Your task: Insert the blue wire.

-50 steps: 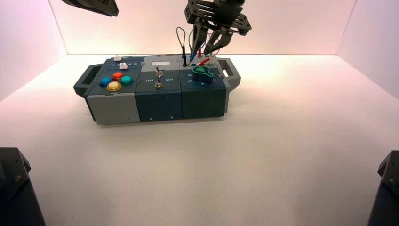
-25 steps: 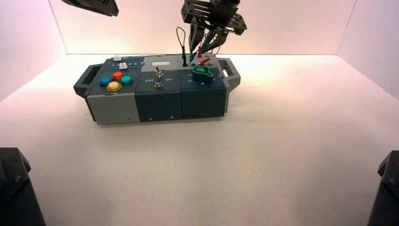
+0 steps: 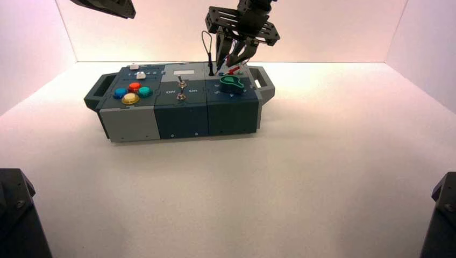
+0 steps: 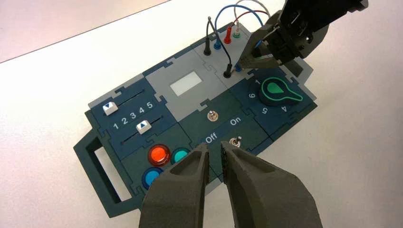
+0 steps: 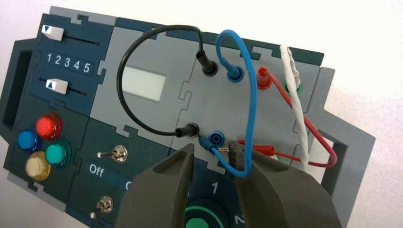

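Pale walls [image 3: 333, 32] stand around a light surface [image 3: 322, 172], where the box [image 3: 183, 121] sits toward the far side. Over its wire panel [image 5: 218, 104], at the right-hand end, the right tool [image 5: 213, 146] has its fingers spread apart, with the loose plug [image 5: 206, 142] of the blue wire [image 5: 252, 95] between the tips, just beside an unfilled blue socket [image 5: 216, 138]. That wire loops up to its other plug, seated in the far row between the black wire [image 5: 124, 61] and the red wire [image 5: 316, 133]. Both black plugs are in. The left tool [image 4: 215, 147] waits partly open above the box's near side.
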Robot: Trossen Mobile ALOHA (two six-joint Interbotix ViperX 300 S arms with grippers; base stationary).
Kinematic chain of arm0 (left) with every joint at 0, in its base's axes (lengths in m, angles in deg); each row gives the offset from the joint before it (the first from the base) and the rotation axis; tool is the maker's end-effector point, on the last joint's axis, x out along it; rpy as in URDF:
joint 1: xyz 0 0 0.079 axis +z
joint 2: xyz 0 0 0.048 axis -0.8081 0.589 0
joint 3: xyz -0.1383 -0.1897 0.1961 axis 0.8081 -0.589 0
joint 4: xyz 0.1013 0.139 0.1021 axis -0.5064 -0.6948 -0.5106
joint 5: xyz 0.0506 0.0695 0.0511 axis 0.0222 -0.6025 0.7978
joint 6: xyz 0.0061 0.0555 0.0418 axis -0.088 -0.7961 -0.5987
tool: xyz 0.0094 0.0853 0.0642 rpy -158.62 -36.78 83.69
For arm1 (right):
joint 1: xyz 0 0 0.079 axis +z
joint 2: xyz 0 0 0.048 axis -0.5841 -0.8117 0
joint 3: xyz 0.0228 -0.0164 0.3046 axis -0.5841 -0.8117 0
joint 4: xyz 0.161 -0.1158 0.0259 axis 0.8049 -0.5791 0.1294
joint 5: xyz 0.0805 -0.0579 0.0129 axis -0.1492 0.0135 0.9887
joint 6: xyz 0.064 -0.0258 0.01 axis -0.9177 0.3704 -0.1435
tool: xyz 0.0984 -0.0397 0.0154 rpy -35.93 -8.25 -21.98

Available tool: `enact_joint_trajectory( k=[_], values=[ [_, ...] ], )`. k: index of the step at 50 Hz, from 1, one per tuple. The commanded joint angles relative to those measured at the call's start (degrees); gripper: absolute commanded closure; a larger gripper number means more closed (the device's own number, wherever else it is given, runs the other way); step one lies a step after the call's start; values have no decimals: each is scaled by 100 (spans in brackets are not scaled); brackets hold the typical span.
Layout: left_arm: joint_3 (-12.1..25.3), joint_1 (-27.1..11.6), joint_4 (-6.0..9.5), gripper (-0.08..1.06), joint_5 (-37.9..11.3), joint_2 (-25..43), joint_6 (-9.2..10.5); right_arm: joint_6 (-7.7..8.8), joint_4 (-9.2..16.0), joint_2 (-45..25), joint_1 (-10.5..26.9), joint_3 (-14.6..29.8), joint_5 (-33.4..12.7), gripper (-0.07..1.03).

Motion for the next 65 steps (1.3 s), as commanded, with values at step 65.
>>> enact_joint_trajectory(
  k=[65],
  values=[
    [123,-26,-9,81,44,-18,-79,18,-343,70,18,712,-1002,99]
  ],
)
